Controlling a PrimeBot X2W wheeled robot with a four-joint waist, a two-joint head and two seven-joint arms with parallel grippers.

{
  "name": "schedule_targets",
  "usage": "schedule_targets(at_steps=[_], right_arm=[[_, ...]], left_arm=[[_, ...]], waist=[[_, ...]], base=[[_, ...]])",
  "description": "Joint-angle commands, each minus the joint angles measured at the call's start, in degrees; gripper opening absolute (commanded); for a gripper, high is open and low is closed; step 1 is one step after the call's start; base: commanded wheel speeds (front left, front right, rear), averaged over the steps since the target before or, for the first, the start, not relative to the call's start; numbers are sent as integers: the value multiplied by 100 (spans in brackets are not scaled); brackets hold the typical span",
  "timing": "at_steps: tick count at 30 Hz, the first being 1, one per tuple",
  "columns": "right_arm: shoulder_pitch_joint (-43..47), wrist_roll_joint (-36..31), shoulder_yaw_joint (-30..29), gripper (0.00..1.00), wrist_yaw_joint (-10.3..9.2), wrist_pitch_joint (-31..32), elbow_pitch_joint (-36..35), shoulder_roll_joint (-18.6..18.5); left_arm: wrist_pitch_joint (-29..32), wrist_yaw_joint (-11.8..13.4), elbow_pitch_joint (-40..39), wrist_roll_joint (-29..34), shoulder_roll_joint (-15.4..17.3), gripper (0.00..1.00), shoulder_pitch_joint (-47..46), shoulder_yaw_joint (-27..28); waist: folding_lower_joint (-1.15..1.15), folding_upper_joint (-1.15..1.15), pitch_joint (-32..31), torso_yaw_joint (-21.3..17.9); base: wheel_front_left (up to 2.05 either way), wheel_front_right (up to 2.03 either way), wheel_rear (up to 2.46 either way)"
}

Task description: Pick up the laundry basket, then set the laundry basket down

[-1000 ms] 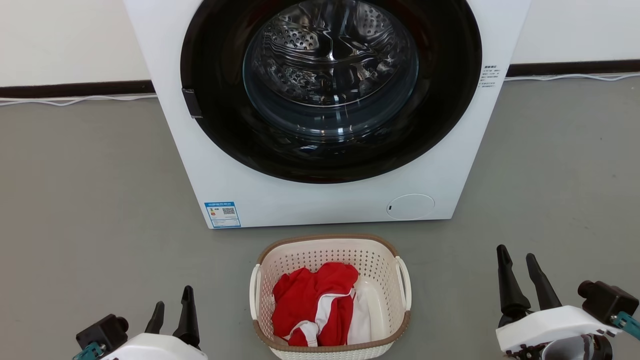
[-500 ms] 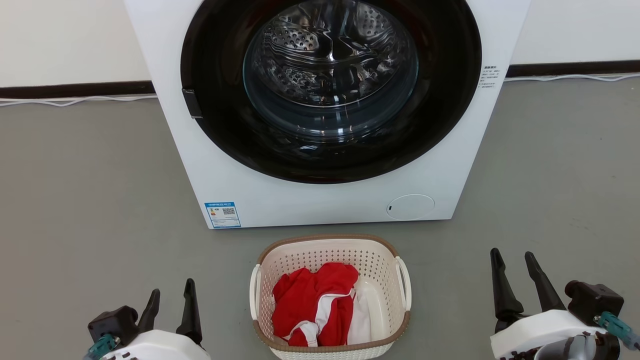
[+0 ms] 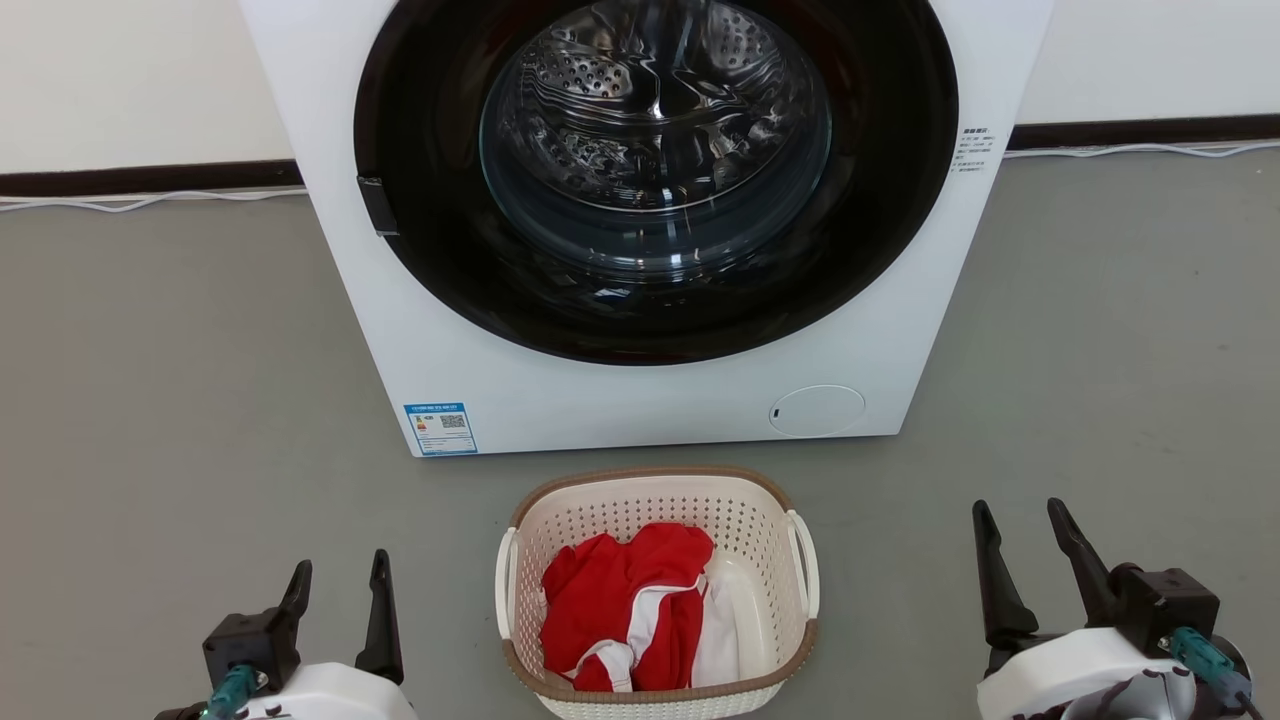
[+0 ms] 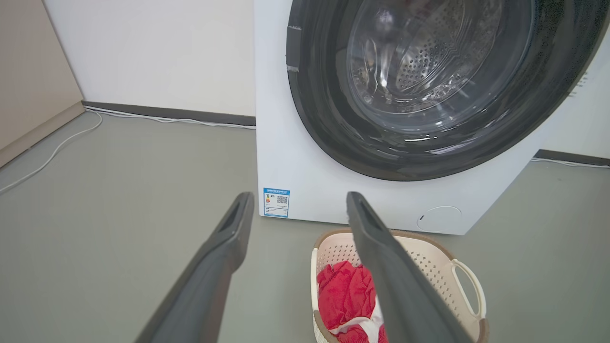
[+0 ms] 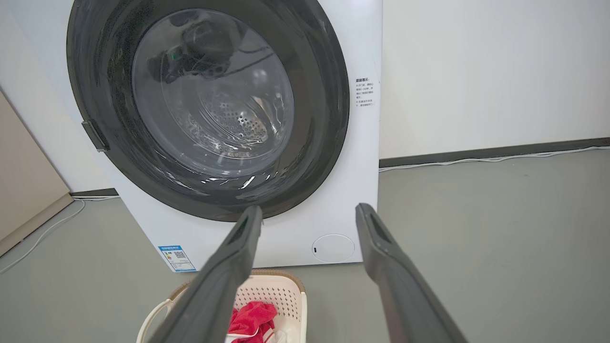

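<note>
Laundry basket (image 3: 650, 510) sits on the floor (image 3: 200, 400) by the washer (image 3: 640, 410), my left tool (image 3: 340, 575) and right tool (image 3: 1018, 515) both wide apart and empty, so I'd come in evenly on its side handles (image 3: 808, 565).

Head view: looked forward and down from high up over the grey floor (image 3: 150, 380), squarely facing the large white front-loading washing machine (image 3: 620, 400). The small cream perforated plastic laundry basket (image 3: 655, 473) sat near the bottom edge.
Left wrist view: sat low, looking along the left arm's dark fingers (image 4: 214, 267), with the washing machine towards its right.
Right wrist view: sat low, looking along the right arm's dark fingers (image 5: 395, 281), with the washing machine towards its left.
Shared: all three took in the washing machine's round door, its lower front and the laundry basket.
</note>
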Motion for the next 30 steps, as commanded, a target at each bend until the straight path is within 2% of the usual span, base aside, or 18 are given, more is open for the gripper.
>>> schedule_targets(at_steps=[1, 15, 30], right_arm=[[-209, -226, 86, 100, 36, -112, -99, -61], [-200, -1333, -115, 100, 41, -365, 12, -60], [-178, -1387, -227, 100, 42, -392, 44, -57]], left_arm=[[-98, 84, -126, 223, 77, 100, -108, 123], [-351, 200, -26, 1239, 148, 100, -88, 90], [-378, -221, -93, 1267, 149, 100, -50, 178]], waist=[[0, 0, 3, -5], [0, 0, 7, -40], [0, 0, -13, -47]], base=[[0, 0, 0], [0, 0, 0], [0, 0, 0]])
